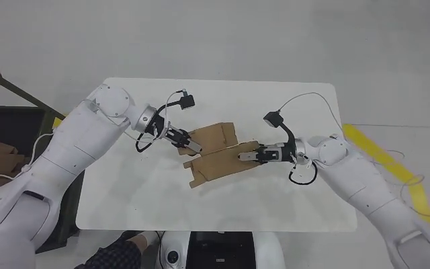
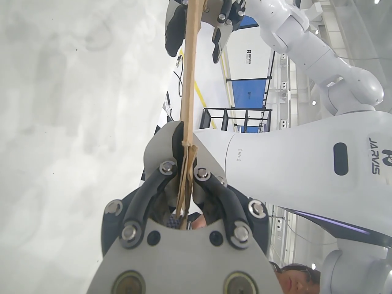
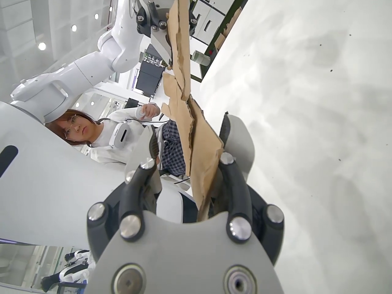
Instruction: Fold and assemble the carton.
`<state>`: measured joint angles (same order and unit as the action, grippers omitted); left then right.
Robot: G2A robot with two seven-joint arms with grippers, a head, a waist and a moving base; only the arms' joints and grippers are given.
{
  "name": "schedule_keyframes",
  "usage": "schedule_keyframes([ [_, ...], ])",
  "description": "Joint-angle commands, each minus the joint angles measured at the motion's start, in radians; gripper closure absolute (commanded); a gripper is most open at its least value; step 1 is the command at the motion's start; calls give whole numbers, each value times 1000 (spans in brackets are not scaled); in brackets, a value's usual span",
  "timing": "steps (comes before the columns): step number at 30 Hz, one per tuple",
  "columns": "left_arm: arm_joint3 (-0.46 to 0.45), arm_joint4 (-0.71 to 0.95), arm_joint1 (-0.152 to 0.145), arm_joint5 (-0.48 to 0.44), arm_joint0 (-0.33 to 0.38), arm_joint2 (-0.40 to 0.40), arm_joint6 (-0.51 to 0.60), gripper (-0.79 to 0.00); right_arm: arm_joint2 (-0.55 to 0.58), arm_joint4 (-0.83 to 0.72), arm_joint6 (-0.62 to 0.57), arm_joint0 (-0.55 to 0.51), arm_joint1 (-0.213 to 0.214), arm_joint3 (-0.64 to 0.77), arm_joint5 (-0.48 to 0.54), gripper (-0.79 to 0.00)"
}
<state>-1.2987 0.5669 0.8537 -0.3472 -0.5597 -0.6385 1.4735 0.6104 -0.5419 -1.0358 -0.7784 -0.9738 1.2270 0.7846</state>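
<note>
**Flat carton being held over the counter, one claw pinching and one open**

Top view: the carton (image 1: 215,156), a mostly flat piece of brown cardboard, is sitting over the middle of the counter (image 1: 282,202). The left claw (image 1: 191,144) is meeting the end nearer the counter's left side, and the right claw (image 1: 247,156) the end nearer its right side.

Left wrist view: the left claw is clenching the carton's edge, squeezing its doubled layers. The sheet is running edge-on, seemingly clear of the counter.

Right wrist view: the right claw is standing released, its fingers (image 3: 235,142) spread with a panel passing between them, closer to one.

The cardboard is looking light and thin, stiff across its panels but ready to buckle at the scores, with ragged flap edges likely to tear. A firm panel edge beside a score line is probably offering the safest hold
</note>
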Motion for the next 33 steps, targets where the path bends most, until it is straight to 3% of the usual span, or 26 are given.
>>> schedule_keyframes([
  [1, 2, 0, -2, -4, 6, 8, -5, 0, -15, -3, 4, 7, 2, -3, 4, -351],
  [6, 9, 7, -8, -15, 22, 28, -15, 0, -60, -13, 16, 28, 7, -6, 16, -323],
  [11, 10, 17, -14, -24, 33, 46, -25, 0, -102, -21, 30, 48, 12, -7, 30, -206],
  [15, 9, 26, -19, -30, 41, 61, -30, 0, -136, -33, 38, 66, 13, -18, 38, -18],
  [19, 9, 34, -22, -35, 47, 73, -35, 0, -161, -48, 46, 79, 14, -26, 46, 0],
  [20, 9, 37, -23, -36, 49, 76, -37, -175, -166, -55, 48, 82, 14, -28, 48, 0],
  [21, 10, 43, -24, -41, 50, 78, -41, -594, -173, -65, 50, 86, 15, -32, 50, 0],
  [22, 11, 45, -24, -43, 51, 79, -43, -785, -176, -70, 50, 88, 15, -34, 50, 0],
  [33, 35, 138, -53, -161, 8, 15, -161, -785, -182, -225, 5, 97, 12, -87, 5, 0],
])
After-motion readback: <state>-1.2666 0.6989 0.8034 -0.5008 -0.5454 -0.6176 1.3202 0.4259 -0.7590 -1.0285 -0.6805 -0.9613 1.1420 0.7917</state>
